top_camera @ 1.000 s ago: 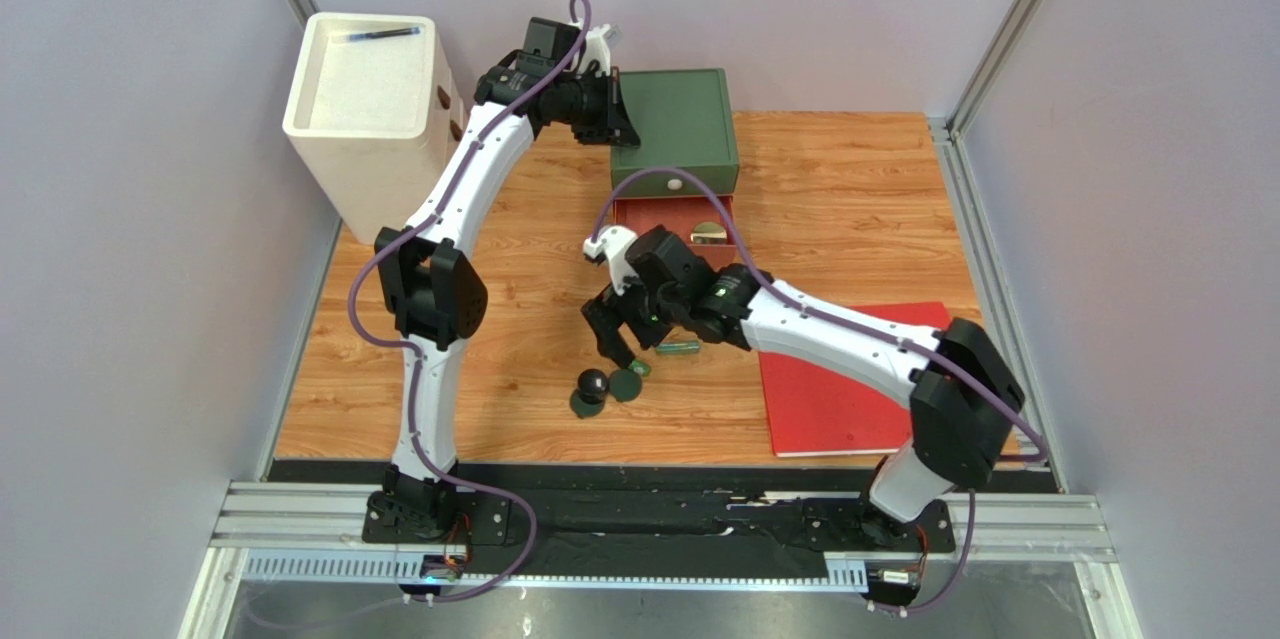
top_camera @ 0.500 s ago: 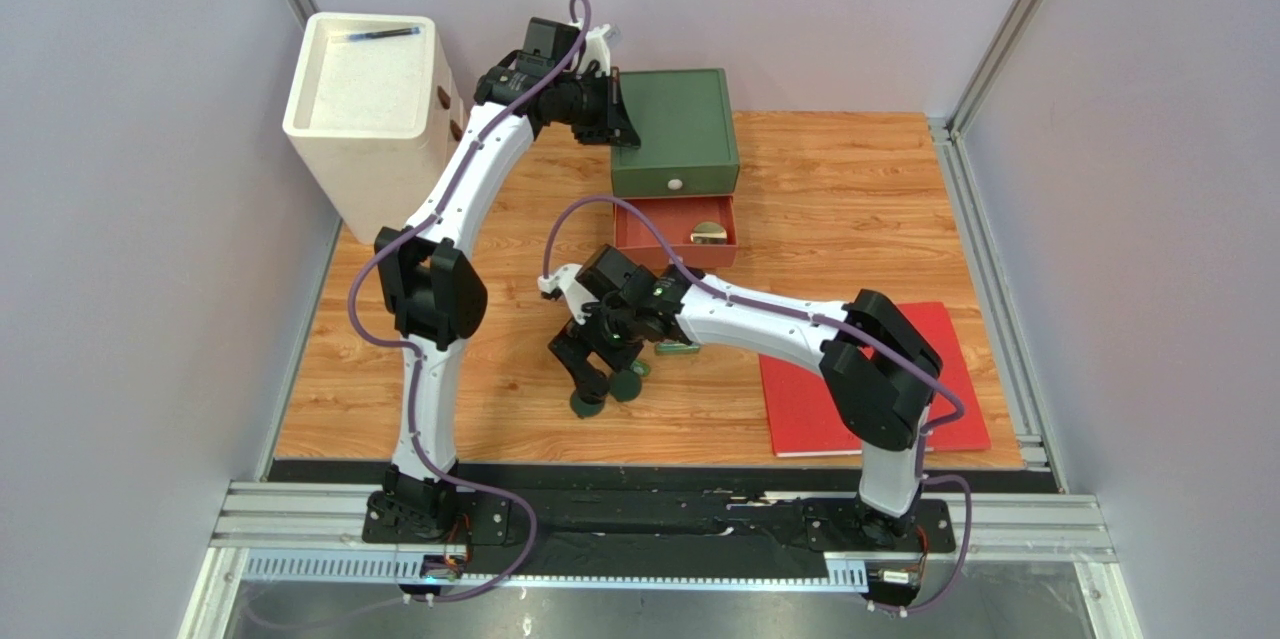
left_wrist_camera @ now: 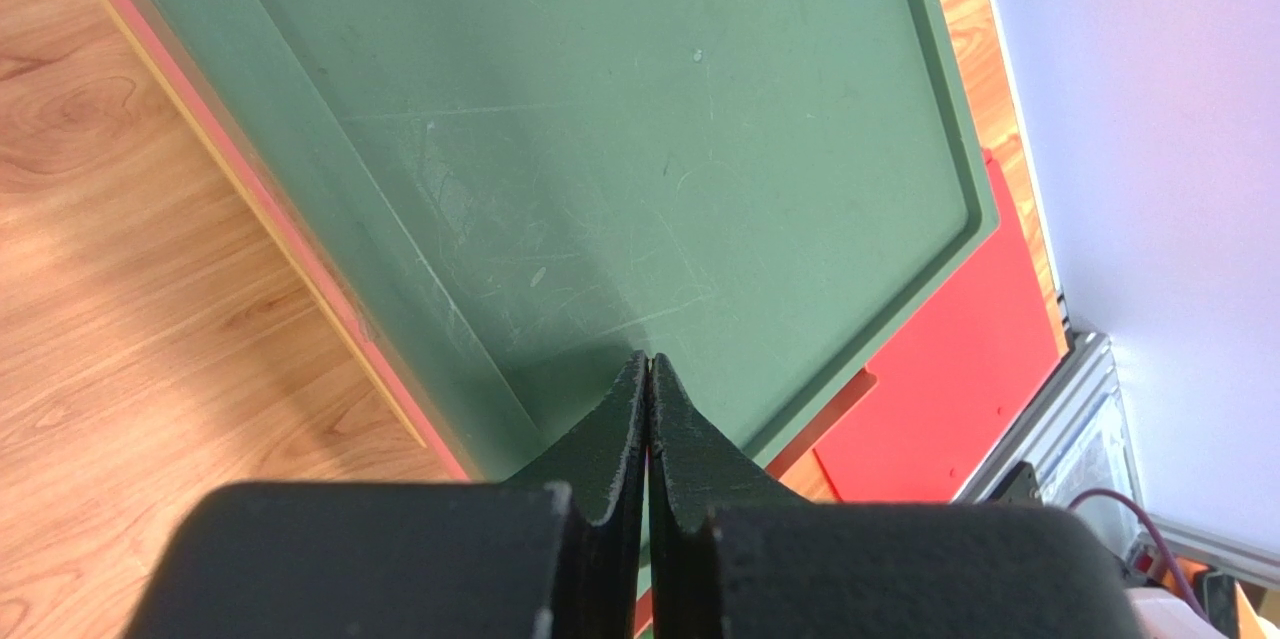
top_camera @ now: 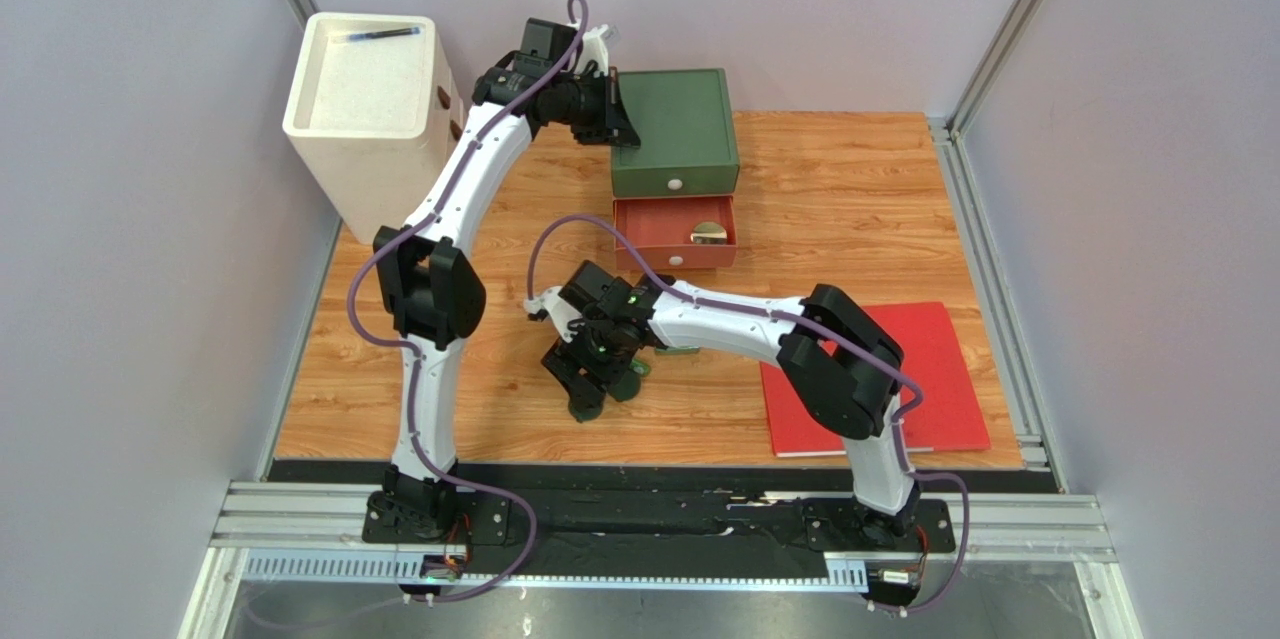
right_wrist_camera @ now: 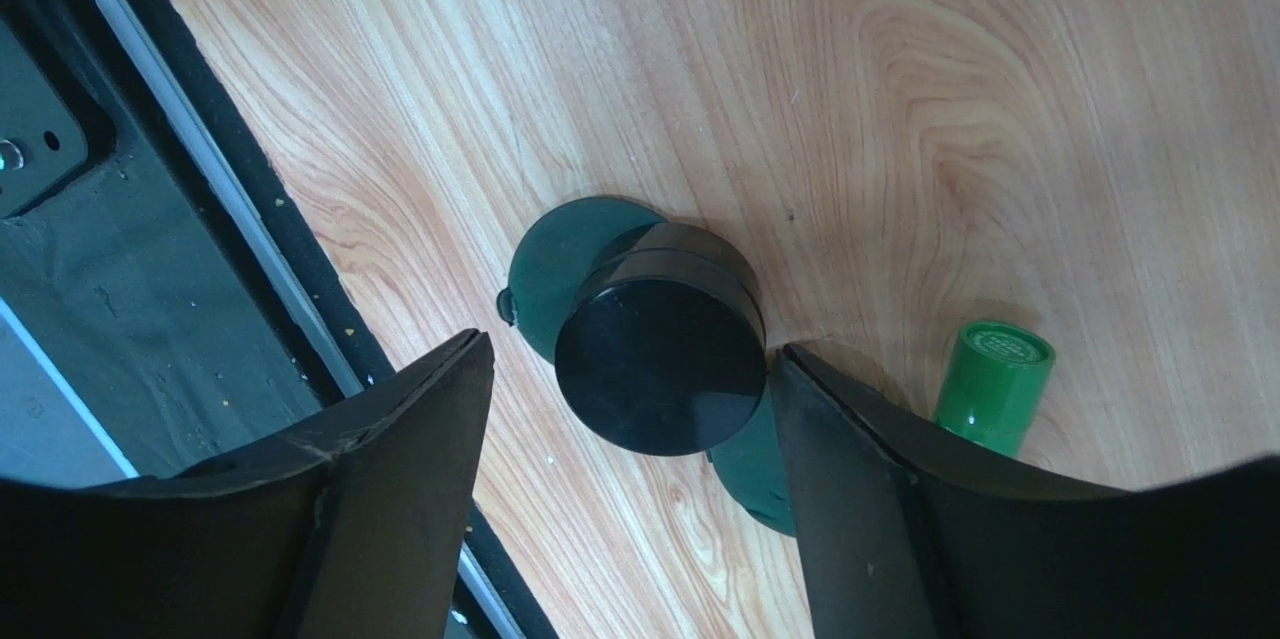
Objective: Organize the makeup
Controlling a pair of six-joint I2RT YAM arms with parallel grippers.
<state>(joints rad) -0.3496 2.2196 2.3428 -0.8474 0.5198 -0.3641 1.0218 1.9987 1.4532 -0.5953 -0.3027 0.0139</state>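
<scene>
A black round-topped makeup piece (right_wrist_camera: 661,359) stands on the wood between two dark green compacts, one (right_wrist_camera: 559,261) in front of it and one (right_wrist_camera: 759,471) to its right. My right gripper (right_wrist_camera: 631,350) is open and straddles the black piece. Its right finger (right_wrist_camera: 864,489) is close against the piece, while a gap remains at the left finger (right_wrist_camera: 398,482). A green tube (right_wrist_camera: 995,381) lies just right of that. From above, the right gripper (top_camera: 591,384) hides this cluster. My left gripper (left_wrist_camera: 648,360) is shut, its tip on the green box lid (left_wrist_camera: 601,144).
The green box (top_camera: 675,129) stands at the back, its red drawer (top_camera: 649,240) pulled open with a small round item (top_camera: 706,234) inside. A white bin (top_camera: 368,107) sits at the back left. A flat red book (top_camera: 939,369) lies at the right.
The right arm has swung left and toward the near edge, bringing its gripper down around the black piece; its jaws have narrowed a little. The left arm has not moved.
</scene>
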